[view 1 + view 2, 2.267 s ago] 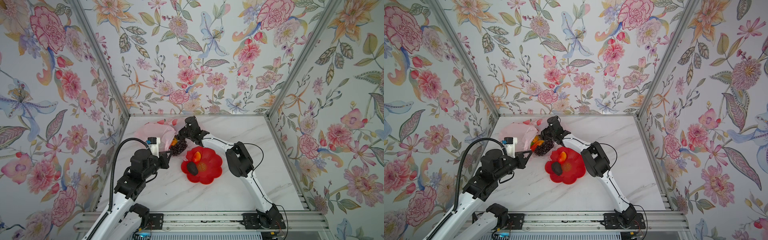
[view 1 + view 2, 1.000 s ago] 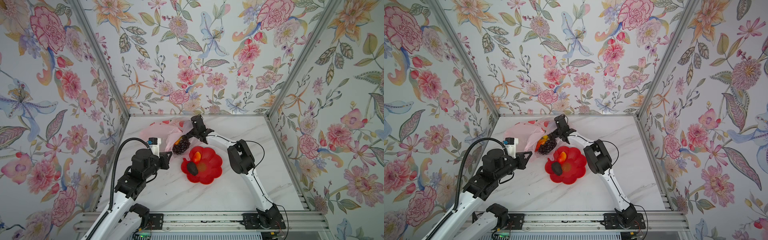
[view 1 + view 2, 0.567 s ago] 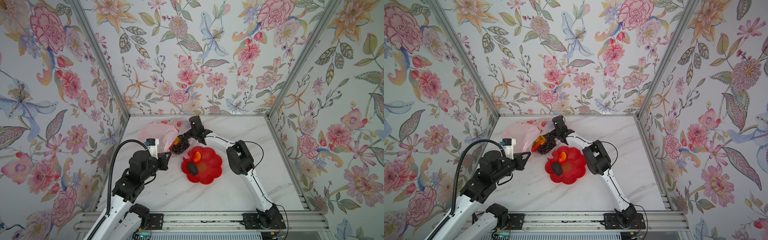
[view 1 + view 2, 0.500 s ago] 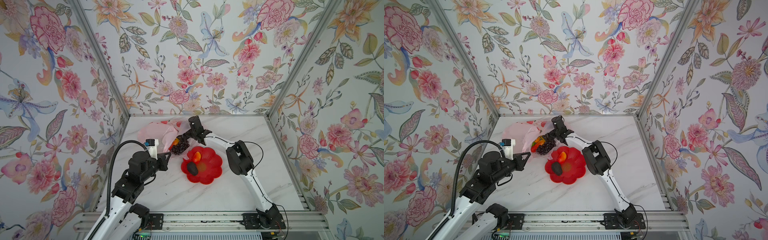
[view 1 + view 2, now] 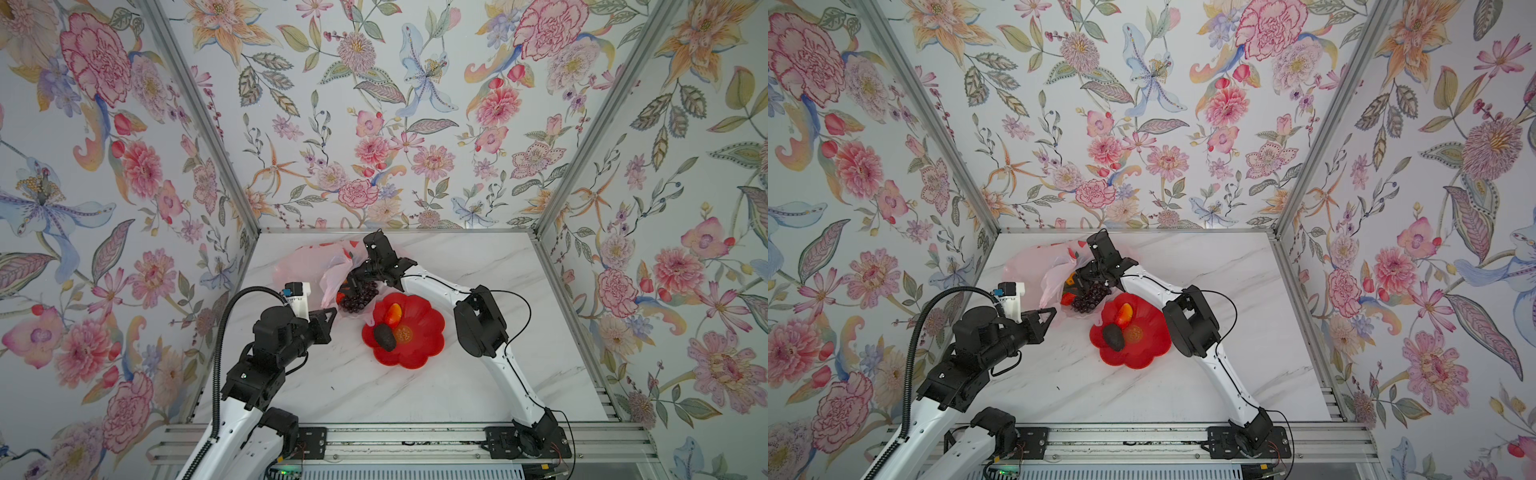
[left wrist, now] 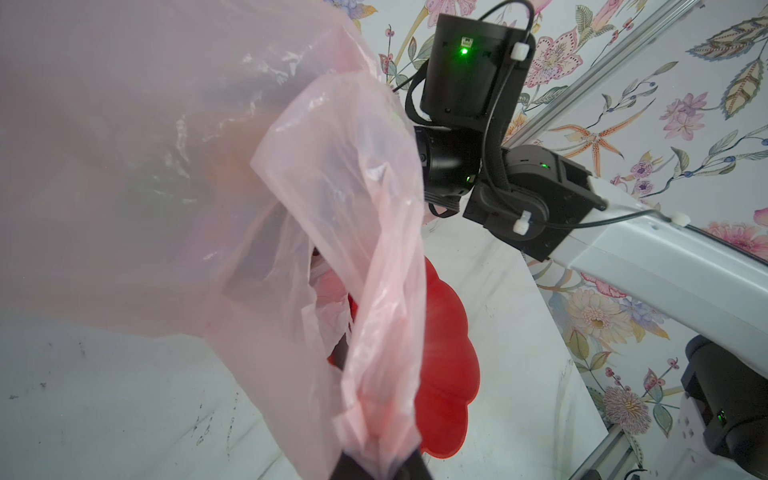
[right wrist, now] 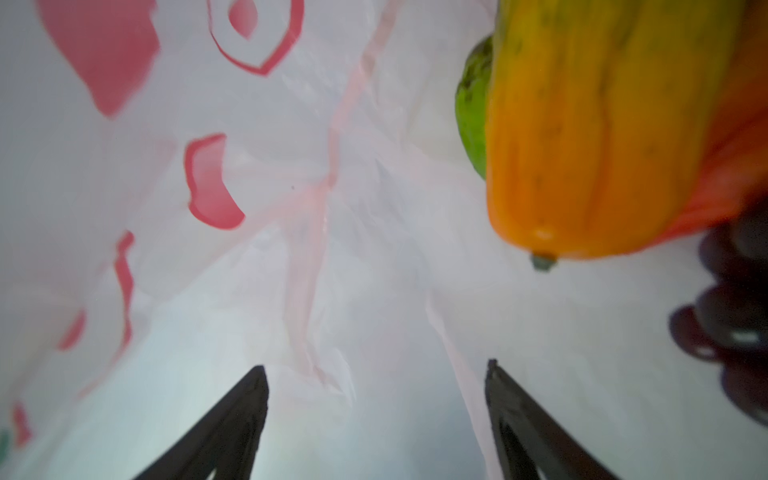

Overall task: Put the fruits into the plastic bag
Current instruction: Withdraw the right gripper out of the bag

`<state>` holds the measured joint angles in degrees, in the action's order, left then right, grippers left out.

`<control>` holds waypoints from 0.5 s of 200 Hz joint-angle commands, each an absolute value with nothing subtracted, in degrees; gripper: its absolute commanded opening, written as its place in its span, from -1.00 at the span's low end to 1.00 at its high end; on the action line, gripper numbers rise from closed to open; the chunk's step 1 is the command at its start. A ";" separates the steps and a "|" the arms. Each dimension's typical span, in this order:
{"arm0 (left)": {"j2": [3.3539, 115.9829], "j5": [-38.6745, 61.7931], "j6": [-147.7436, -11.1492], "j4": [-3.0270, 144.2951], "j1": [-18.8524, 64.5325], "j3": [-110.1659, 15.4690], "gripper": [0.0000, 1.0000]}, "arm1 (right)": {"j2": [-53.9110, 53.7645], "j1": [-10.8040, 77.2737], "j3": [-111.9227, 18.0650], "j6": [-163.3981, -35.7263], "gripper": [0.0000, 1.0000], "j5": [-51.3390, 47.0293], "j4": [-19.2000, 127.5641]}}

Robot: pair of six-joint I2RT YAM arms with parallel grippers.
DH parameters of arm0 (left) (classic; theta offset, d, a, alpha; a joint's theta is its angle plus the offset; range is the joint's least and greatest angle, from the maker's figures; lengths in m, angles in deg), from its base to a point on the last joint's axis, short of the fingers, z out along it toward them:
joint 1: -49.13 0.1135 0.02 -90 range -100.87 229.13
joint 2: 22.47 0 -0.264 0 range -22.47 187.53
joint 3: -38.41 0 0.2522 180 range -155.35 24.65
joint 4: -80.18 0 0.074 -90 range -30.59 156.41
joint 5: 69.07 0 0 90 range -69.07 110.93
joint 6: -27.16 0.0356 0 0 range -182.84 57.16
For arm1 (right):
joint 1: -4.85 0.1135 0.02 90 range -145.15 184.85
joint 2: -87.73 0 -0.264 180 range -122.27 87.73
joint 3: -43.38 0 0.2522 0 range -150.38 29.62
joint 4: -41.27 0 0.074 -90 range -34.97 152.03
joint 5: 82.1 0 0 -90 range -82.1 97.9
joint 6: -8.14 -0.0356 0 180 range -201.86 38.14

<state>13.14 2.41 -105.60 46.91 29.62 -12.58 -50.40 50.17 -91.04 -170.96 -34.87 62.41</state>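
1. The surface (image 5: 498,257) is white marble with grey veins.
2. A pink plastic bag (image 5: 299,266) rests on its far left part.
3. A red flower-shaped plate (image 5: 428,324) sits near the middle, just beside the bag.

Left gripper (image 5: 329,314): jaws clamped on plastic bag (image 6: 311,208); arm bent at elbow. Right gripper (image 7: 376,368): jaws spread wide; arm extended far forward.

Grape bunch (image 7: 733,318) — blurred, cut by edge.

Both top views overlook the table (image 5: 415,386); wrist cameras closely face the bag (image 6: 166,166).
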 commanded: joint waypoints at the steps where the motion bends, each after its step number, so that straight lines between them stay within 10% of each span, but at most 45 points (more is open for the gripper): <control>1: 13.08 0.80 -106.20 46.38 30.13 -12.00 -1.00 | -44.92 50.41 -92.61 -159.24 0.67 -38.15 77.38; 100: 13.14 0.90 -104.95 43.60 30.32 -12.87 -1.00 | -38.76 49.07 -102.06 -129.66 0.80 -24.33 118.76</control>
